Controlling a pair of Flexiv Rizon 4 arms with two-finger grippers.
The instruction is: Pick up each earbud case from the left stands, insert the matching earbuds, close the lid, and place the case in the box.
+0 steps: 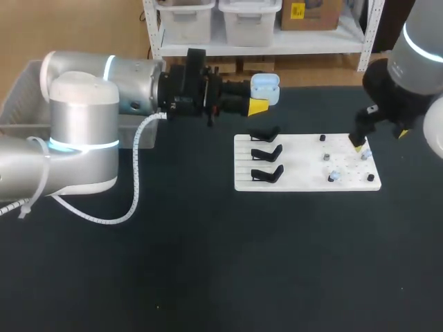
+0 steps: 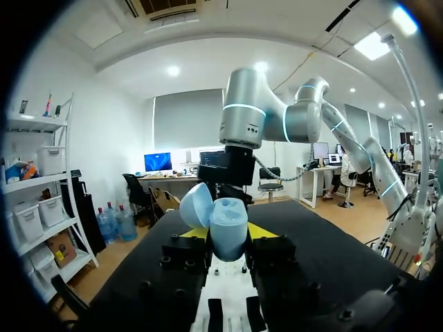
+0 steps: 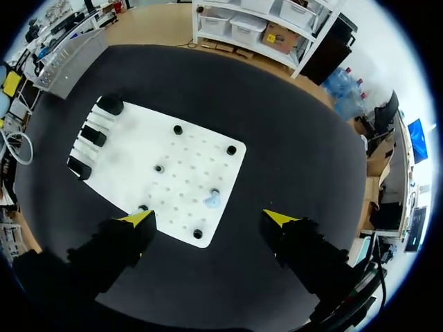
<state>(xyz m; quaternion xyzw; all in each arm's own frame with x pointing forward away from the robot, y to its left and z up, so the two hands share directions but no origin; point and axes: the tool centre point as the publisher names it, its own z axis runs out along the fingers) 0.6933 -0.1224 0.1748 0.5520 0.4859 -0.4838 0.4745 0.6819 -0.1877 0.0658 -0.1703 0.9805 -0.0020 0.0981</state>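
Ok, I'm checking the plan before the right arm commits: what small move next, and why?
Probably lower the right gripper onto the pale blue earbud on the white board. It hangs open above the board with that earbud just ahead of it, and the left gripper holds the earbud case with its lid open.

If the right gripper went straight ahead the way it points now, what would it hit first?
Probably the white board: the open right gripper points down at its edge, with a small pale blue earbud just ahead of the gap between its fingers. Depth is unclear, so the earbud might come first.
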